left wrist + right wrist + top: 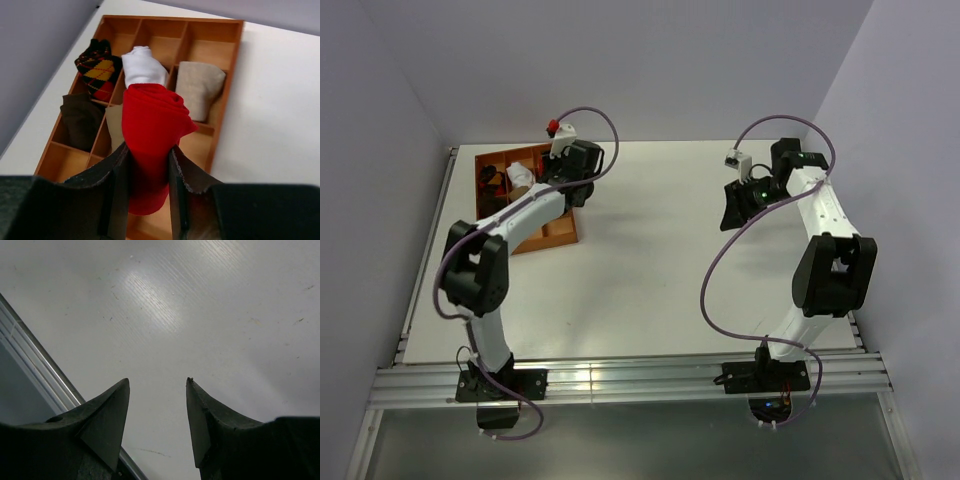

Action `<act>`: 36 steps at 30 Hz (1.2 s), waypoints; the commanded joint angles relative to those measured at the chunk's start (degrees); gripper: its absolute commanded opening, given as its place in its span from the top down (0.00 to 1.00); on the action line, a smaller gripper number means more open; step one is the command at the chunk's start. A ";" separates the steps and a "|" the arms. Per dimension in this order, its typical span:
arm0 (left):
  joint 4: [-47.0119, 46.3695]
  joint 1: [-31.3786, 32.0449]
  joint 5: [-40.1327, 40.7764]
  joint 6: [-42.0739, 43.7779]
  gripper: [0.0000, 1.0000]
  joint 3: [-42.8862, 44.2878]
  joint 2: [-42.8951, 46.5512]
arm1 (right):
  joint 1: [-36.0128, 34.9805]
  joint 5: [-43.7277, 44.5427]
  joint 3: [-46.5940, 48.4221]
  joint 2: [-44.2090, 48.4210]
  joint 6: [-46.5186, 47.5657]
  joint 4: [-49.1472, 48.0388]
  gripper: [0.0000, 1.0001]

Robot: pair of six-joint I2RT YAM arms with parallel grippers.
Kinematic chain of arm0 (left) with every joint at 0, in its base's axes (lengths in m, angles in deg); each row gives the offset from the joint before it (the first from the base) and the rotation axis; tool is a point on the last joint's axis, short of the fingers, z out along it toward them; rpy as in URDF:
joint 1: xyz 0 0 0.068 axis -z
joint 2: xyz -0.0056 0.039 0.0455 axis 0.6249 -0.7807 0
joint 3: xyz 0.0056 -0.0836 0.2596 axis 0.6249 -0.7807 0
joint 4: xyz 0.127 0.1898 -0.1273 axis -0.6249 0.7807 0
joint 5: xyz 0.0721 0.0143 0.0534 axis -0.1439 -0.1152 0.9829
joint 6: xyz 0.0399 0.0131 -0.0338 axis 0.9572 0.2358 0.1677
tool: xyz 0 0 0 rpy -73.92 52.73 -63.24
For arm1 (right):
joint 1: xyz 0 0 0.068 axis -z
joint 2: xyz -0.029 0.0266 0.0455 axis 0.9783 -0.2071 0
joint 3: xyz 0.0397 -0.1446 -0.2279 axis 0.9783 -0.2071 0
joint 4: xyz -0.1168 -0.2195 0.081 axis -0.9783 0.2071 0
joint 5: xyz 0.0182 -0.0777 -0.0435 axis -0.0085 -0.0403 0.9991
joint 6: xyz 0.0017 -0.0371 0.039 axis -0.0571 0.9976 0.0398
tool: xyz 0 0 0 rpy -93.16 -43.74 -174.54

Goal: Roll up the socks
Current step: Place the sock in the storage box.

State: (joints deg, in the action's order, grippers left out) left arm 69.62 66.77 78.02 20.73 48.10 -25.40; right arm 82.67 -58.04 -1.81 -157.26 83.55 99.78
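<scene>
Left gripper (pixel 149 152) squeezes the rolled red sock (pixel 152 117) over the tray (pixel 170 20) at the table's left side. Dropped crooked, the roll may pop open or miss its box.

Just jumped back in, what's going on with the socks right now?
The left arm's fingers are clamped on a rolled red sock, held over the wooden divider tray. A tan sock and a dark brown sock sit in its compartments. The right arm's fingers are open and empty above the table.
</scene>
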 commanded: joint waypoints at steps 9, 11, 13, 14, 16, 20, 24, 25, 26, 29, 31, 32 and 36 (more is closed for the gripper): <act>15.84 -1.82 14.83 -15.10 1.00 14.78 -17.74 | -1.28 0.38 0.14 -1.32 -0.42 -1.91 0.44; 16.46 -1.82 14.12 -16.33 1.00 14.08 -18.36 | -1.37 0.38 0.05 -1.84 -0.34 -2.08 0.44; 16.46 -1.99 13.24 -16.59 1.00 13.81 -18.89 | -1.55 0.29 0.05 -2.02 -0.25 -1.91 0.44; 15.68 -1.91 12.71 -16.25 1.00 13.64 -19.41 | -1.63 0.20 0.05 -2.11 -0.25 -2.00 0.44; 14.97 -1.99 10.88 -15.28 1.00 13.11 -19.68 | -1.90 0.29 -0.04 -1.93 -0.34 -2.08 0.45; 13.65 -2.69 6.22 -13.79 1.00 13.90 -21.52 | -2.25 0.64 -1.18 -1.76 -0.69 -2.70 0.45; 14.70 -3.22 2.08 -13.52 1.00 15.57 -23.63 | -2.25 1.34 -1.88 -1.67 -0.86 -3.23 0.45; 15.05 -3.40 0.94 -13.69 1.00 15.92 -23.90 | -2.34 1.43 -2.06 -1.58 -0.95 -3.49 0.45; 15.14 -3.75 -0.72 -13.70 1.00 16.10 -24.42 | -2.34 1.52 -2.23 -1.58 -0.87 -3.40 0.45; 14.88 -4.36 -4.67 -13.52 1.00 16.27 -24.95 | -2.34 1.69 -2.85 -1.15 -1.04 -3.75 0.46; 14.70 -4.63 -7.06 -12.82 1.00 16.53 -25.48 | -2.34 1.96 -3.20 -0.88 -1.39 -4.19 0.46; 14.79 -4.89 -8.11 -12.56 1.00 16.71 -25.57 | -2.34 2.13 -3.29 -0.71 -1.57 -4.45 0.46; 12.43 -4.98 -13.38 -11.06 1.00 15.75 -24.96 | -2.34 2.49 -3.73 -0.35 -1.92 -5.07 0.46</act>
State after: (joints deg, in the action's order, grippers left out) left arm 84.37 61.65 73.73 8.73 63.29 -49.00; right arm 80.79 -56.03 -4.96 -159.20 82.39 96.50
